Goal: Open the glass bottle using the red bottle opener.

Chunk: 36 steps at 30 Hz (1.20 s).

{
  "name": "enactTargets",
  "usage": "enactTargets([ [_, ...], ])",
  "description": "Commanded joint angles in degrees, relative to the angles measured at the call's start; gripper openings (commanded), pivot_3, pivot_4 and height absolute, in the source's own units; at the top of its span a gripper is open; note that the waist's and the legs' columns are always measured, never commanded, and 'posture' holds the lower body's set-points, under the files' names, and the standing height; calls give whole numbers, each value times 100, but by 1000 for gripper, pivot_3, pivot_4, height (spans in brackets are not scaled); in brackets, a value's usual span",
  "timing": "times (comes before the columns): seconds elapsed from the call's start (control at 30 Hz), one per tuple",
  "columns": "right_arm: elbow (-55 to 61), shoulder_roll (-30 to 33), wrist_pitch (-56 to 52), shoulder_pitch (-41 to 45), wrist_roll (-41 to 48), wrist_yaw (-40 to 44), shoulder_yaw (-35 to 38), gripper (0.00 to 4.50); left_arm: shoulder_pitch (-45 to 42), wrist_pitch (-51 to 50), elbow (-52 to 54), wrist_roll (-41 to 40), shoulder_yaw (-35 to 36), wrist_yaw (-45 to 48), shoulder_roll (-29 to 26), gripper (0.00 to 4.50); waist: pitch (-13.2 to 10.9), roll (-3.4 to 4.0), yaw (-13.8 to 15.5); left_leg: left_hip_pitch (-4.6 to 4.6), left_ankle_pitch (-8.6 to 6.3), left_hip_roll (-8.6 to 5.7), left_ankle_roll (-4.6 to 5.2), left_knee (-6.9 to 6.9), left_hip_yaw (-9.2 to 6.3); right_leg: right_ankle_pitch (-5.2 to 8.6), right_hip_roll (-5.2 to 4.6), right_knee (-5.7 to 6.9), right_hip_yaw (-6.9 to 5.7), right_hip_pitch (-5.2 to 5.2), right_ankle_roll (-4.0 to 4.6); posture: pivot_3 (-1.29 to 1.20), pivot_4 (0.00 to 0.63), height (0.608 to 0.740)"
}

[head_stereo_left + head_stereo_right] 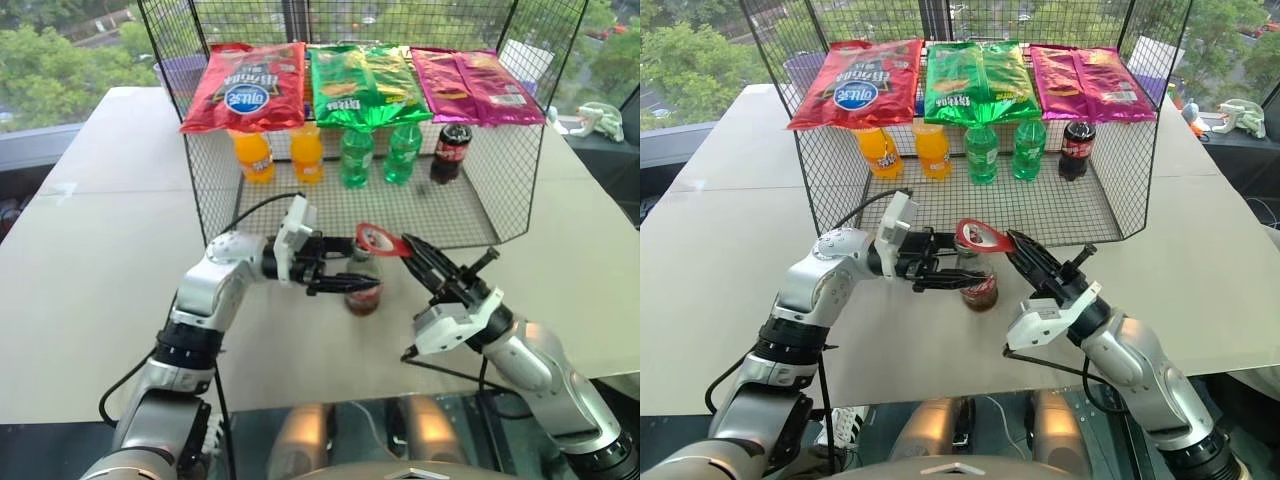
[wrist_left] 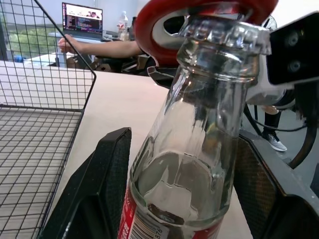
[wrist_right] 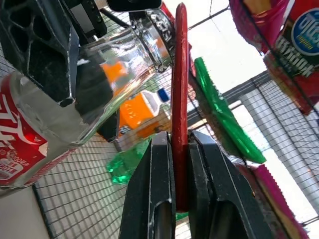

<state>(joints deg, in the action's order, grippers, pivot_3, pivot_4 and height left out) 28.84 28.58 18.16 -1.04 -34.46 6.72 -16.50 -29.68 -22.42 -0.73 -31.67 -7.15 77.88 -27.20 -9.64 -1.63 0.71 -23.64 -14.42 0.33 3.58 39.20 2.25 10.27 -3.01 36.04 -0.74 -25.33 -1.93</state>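
The small clear glass bottle (image 1: 363,290) with the red label stands on the pale worktop (image 1: 90,270), just in front of the wire basket (image 1: 470,215). The left gripper (image 1: 345,268) holds it, one black finger on each side. The right gripper (image 1: 1012,243) is pinched tight on the flat red bottle opener (image 1: 983,236). The left wrist view shows the opener's round ring sitting over the ridged bottle top. The right wrist view shows the opener edge-on, thin and smooth.

Pale tabletop (image 1: 90,250), windows (image 1: 60,40), green trees outside, daylight
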Motion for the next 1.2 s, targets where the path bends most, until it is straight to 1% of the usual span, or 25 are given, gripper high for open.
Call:
enactTargets([
  [0.03,-196,-15,67,-176,-347,83,-126,0,-203,-58,77,-103,190,-92,-40,2991,0,0,1,0,0,0,0,0,0,0,0,0,0,0,0,0,150,740],
  [0.3,-234,-188,122,-113,-569,2,-80,0,-241,-144,127,-104,175,-104,-52,2991,0,0,-2,0,0,0,0,1,2,0,2,1,3,0,0,0,150,740],
  [0.53,-373,-614,13,28,-466,-130,-77,0,-313,-123,76,-85,135,-78,-35,2991,0,0,-4,1,0,0,0,1,3,0,2,5,5,0,0,0,150,740],
  [0.8,-738,-635,232,-6,-552,-125,-293,0,-328,-133,94,-77,118,-53,-51,2991,0,0,-4,3,0,0,0,1,4,0,2,6,7,0,1,0,150,740],
  [0.9,-833,-748,236,3,-423,-200,-290,0,-328,-143,107,-76,108,-45,-55,2991,1,0,-4,5,0,0,0,2,6,0,2,9,9,0,1,0,150,740],
  [1.07,-1034,-798,275,35,-644,-343,-363,0,-310,-171,148,-82,96,-47,-64,2991,1,0,-5,6,0,0,0,2,7,0,2,11,10,0,1,0,150,740],
  [1.2,-1177,-878,316,54,-558,-492,-366,0,-304,-176,168,-74,85,-65,-47,2991,1,-1,-4,8,0,0,0,2,8,0,2,13,11,0,1,0,150,740],
])
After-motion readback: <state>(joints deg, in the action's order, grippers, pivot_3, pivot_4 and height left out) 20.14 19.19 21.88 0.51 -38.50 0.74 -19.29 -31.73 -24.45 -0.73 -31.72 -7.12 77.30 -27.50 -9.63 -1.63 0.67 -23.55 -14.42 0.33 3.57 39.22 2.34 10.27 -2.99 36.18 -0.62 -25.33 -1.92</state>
